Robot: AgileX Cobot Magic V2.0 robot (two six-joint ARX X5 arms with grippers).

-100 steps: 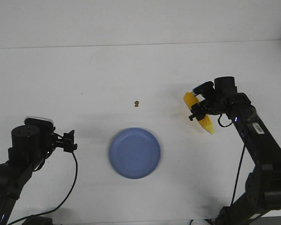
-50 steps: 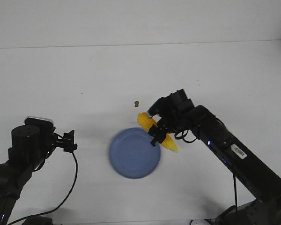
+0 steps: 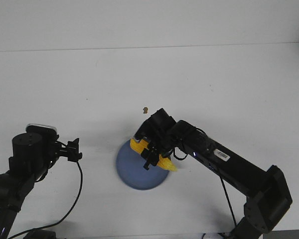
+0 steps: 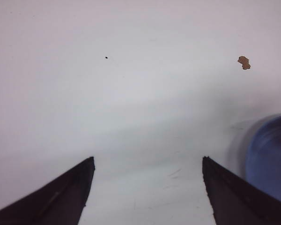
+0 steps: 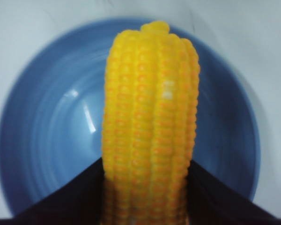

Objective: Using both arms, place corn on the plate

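2 right fingers (image 3: 150, 158) with corn (image 3: 148, 154), now over plate (image 3: 134, 174).

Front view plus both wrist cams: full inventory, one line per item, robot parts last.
corn: 1, yellow, over the plate, pointed end past its right rim
plate: 1, blue, round, near centre of table
brown speck: 1, brown, on table beyond the plate
table: 1, white
left gripper: 1, black, open, over bare table left of the plate
right gripper: 1, black, opening around the corn above the plate
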